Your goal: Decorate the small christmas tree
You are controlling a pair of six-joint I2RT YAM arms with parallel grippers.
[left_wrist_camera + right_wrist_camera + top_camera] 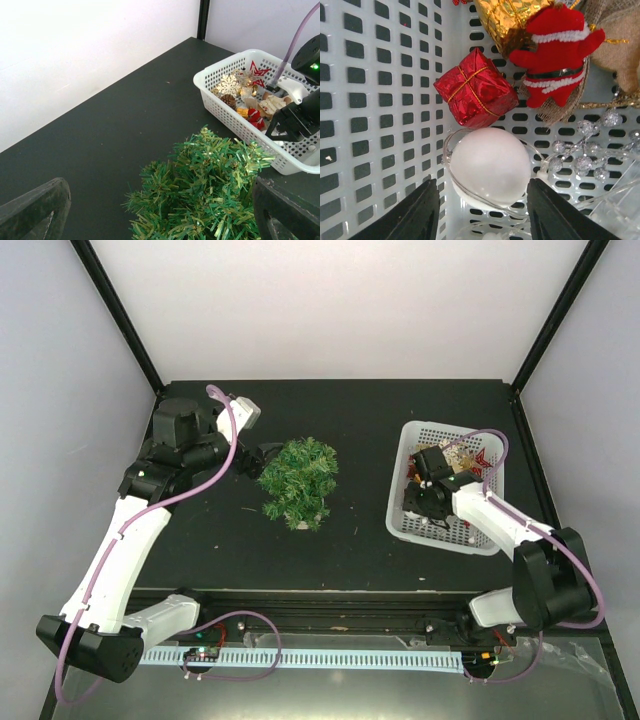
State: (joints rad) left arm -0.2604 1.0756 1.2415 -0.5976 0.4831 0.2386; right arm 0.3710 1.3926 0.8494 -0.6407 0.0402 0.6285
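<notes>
Right jaws flanking white ball (490, 165), hidden overhead

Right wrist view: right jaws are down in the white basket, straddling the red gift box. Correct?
No. The right gripper is down in the white basket, but its jaws straddle the white ball; the red gift box lies just beyond it, outside the jaws. The right wrist view shows this.

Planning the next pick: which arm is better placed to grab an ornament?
Right. The right gripper is down in the white basket, straddling the white ball. The left gripper is open beside the small christmas tree, away from the basket.
</notes>
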